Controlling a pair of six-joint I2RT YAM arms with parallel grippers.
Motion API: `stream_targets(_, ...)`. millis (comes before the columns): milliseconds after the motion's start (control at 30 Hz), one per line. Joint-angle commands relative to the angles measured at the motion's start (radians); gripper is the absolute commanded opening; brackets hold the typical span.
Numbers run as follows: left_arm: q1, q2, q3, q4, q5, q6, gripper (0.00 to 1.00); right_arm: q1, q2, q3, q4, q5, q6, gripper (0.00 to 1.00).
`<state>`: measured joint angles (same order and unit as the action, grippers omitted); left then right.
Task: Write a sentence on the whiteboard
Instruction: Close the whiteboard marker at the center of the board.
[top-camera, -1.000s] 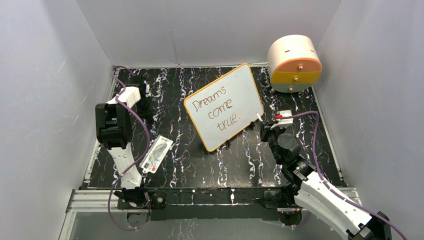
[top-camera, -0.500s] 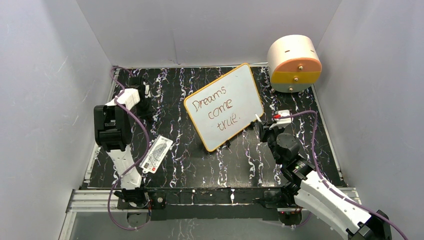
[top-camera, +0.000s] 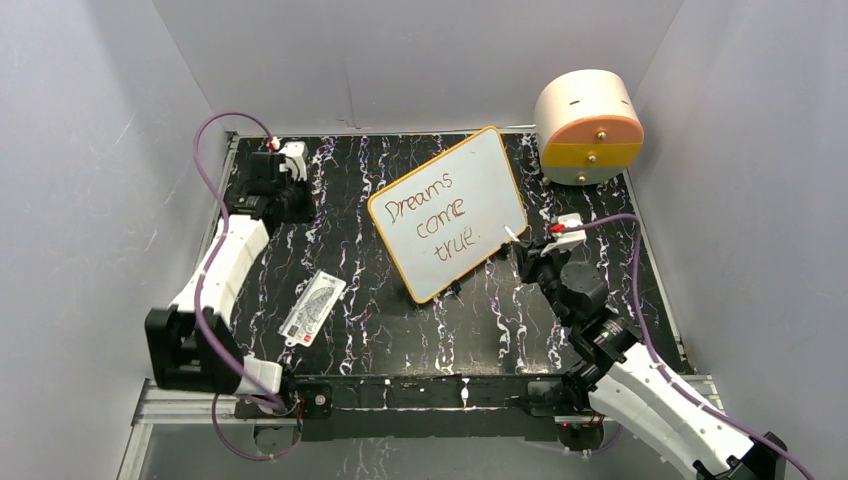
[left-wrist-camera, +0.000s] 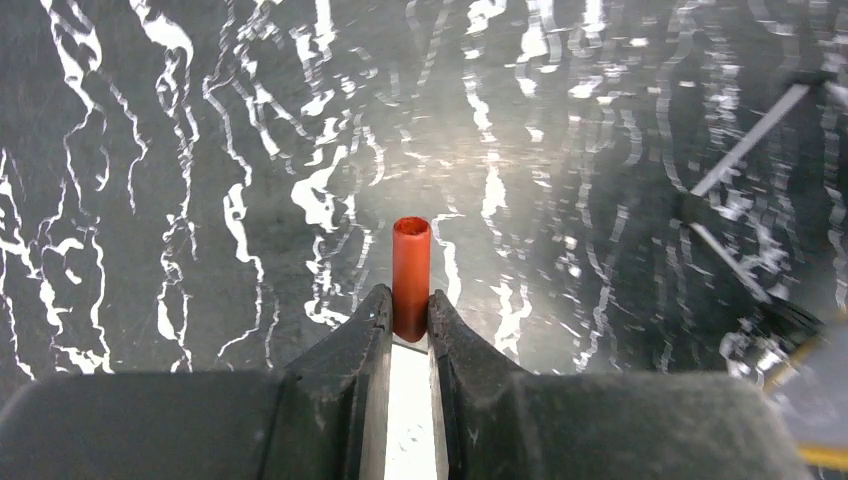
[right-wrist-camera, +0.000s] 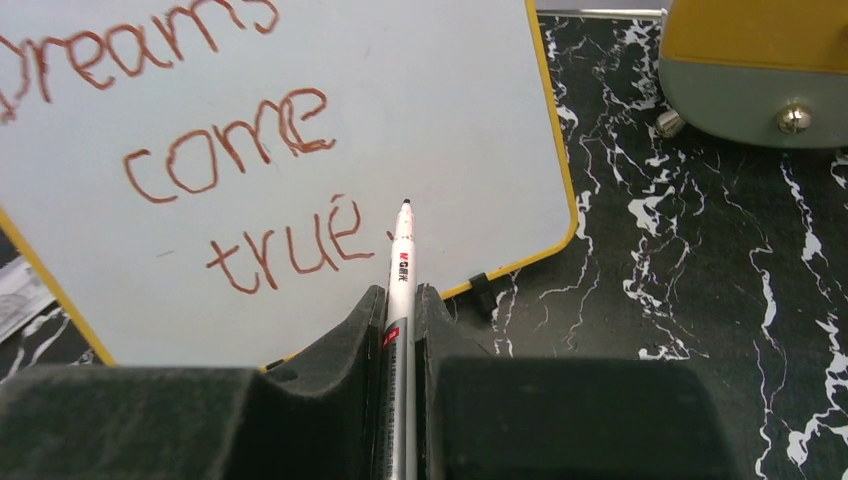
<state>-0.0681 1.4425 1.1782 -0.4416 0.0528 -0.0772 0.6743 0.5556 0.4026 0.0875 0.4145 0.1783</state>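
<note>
Slanted reddish-brown sentence (top-camera: 438, 216) on whiteboard (top-camera: 488, 172) — right fingers (right-wrist-camera: 356, 336) gripping marker (right-wrist-camera: 402, 262), left fingers (left-wrist-camera: 358, 342) gripping cap (left-wrist-camera: 411, 262).

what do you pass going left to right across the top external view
white printed card → whiteboard → round cream and orange drum

You can read the sentence (right-wrist-camera: 240, 150) "Dreams come true." handwritten in three lines on the whiteboard (top-camera: 490, 170); print on the pen (right-wrist-camera: 401, 262) and card (top-camera: 313, 308) is too small.
</note>
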Motion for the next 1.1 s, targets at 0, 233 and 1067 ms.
stream_targets(0, -0.052, -0.202, -0.07, 0.071, 0.086, 0.055, 0.0, -0.004, -0.04, 0.135, -0.081, -0.076, 0.029, 0.0)
stream_targets(233, -0.174, -0.484, -0.152, 0.087, 0.159, 0.152, 0.0, -0.004, -0.04, 0.249, -0.205, -0.195, 0.057, 0.0)
stream_targets(1067, -0.583, -0.637, -0.251, 0.041, 0.247, 0.592, 0.0, -0.004, 0.062, 0.367, -0.138, -0.64, 0.134, 0.0)
